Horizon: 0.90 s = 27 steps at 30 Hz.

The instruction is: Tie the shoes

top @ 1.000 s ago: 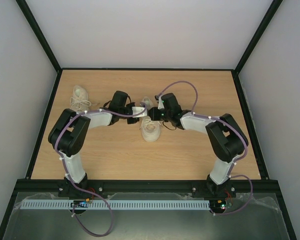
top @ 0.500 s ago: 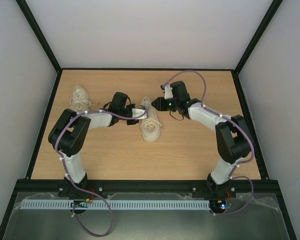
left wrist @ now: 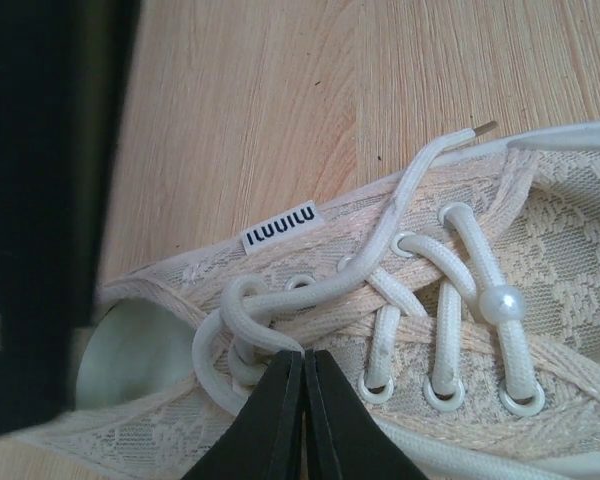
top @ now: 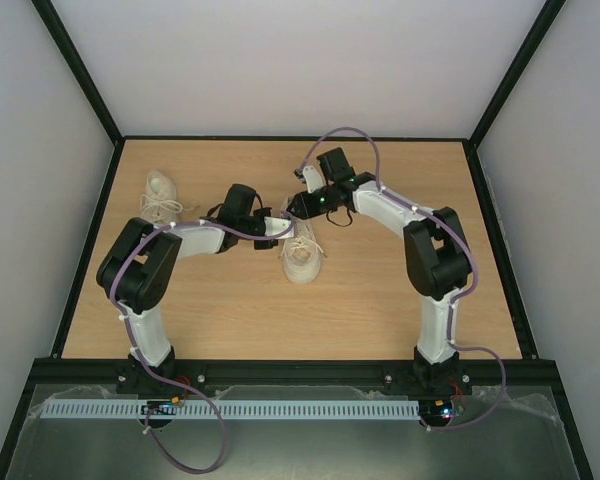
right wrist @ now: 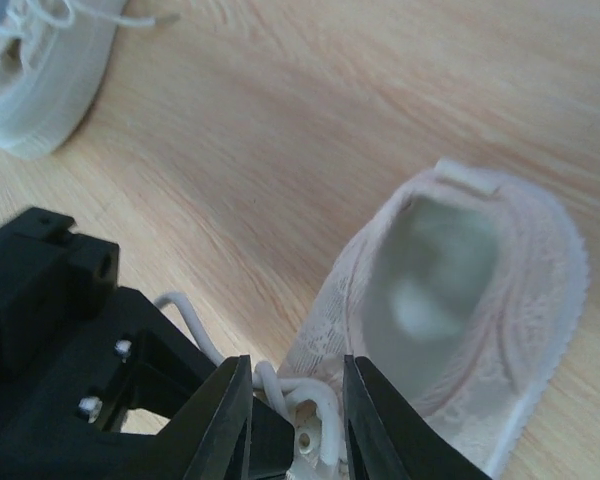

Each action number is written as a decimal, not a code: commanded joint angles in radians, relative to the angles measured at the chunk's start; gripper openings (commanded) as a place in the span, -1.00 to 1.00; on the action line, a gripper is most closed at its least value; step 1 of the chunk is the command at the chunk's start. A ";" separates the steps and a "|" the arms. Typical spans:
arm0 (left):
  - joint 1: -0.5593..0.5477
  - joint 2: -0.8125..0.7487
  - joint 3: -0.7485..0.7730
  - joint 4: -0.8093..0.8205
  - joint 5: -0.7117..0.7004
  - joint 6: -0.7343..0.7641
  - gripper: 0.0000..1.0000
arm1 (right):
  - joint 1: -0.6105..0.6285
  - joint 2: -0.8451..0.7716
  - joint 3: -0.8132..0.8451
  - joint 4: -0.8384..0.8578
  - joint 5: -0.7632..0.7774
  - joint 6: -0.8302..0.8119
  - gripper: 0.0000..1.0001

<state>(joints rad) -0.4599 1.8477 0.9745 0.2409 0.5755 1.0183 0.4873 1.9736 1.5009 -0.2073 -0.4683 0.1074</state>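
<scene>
Top external view: two cream-white sneakers are observed on the wooden table [top: 380,290]. The second sneaker [top: 161,195] is located at the far left corner, close to the left arm. The centre sneaker [top: 302,258] is located mid-table, toe toward the arm bases. The left gripper [top: 271,228] is positioned at its left side, and the right gripper [top: 296,207] at its heel end. Neither gripper's opening can be judged from this height.

Left wrist view: the left gripper [left wrist: 302,358] is seen fully closed, fingertips pressed together against the looped white lace [left wrist: 242,320] at the top eyelets of the centre sneaker [left wrist: 540,230]. Whether a strand is pinched cannot be determined. A pearl bead [left wrist: 493,303] is noted on the lacing, and a small printed label [left wrist: 280,224] on the collar. One lace end [left wrist: 470,135] is laid across onto the table [left wrist: 280,90].

Right wrist view: the right gripper [right wrist: 295,375] is seen partly open over the tongue end of the centre sneaker [right wrist: 480,300]. A lace [right wrist: 280,385] loop lies in the gap, and it appears unclamped. The black body of the left gripper [right wrist: 60,330] is recorded just beside it. The second sneaker [right wrist: 40,80] is visible at the upper left.
</scene>
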 commanded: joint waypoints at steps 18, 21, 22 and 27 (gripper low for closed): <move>-0.005 -0.013 -0.022 0.009 0.033 0.025 -0.95 | 0.028 0.114 0.170 -0.328 0.027 -0.149 -0.35; -0.005 -0.013 -0.021 0.010 0.035 0.029 -0.95 | 0.028 0.116 0.164 -0.320 0.070 -0.142 -0.30; -0.004 -0.013 -0.020 0.009 0.035 0.028 -0.95 | 0.028 0.122 0.171 -0.320 0.081 -0.140 -0.28; -0.005 -0.012 -0.019 0.011 0.037 0.027 -0.95 | 0.030 0.167 0.213 -0.330 0.070 -0.154 -0.29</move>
<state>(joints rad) -0.4599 1.8473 0.9691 0.2443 0.5755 1.0283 0.5129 2.0960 1.6684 -0.4599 -0.4026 -0.0250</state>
